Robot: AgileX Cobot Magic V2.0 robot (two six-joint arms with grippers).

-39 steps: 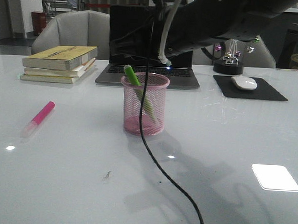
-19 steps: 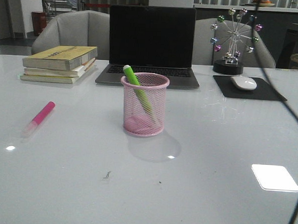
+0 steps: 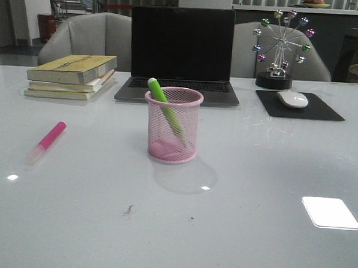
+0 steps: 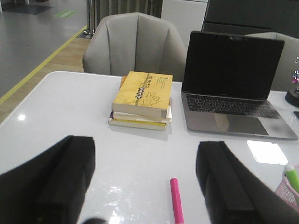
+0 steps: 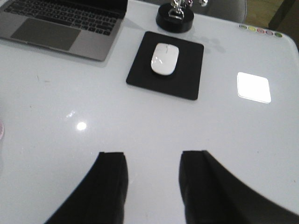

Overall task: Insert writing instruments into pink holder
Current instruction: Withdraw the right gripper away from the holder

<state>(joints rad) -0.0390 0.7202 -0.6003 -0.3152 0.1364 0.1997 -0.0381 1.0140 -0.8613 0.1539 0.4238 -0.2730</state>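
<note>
The pink mesh holder (image 3: 173, 125) stands at the table's middle with the lime green marker (image 3: 164, 104) leaning inside it, its top sticking out over the rim. The hot pink marker (image 3: 47, 141) lies flat on the table to the left, also seen in the left wrist view (image 4: 176, 200). My left gripper (image 4: 145, 161) hangs open above the table, the pink marker between and below its fingers, not touched. My right gripper (image 5: 152, 161) is open over bare table near the mouse pad. Neither arm shows in the front view.
A laptop (image 3: 180, 56) stands behind the holder, a stack of books (image 3: 71, 74) at back left. A mouse (image 3: 293, 98) on a black pad (image 3: 300, 107) and a ferris-wheel ornament (image 3: 279, 52) sit at back right. Grey chairs stand beyond the table.
The right arm, which hung over the holder a second ago, has drawn back out of the front view, its cable following. The green marker stays in the holder.
</note>
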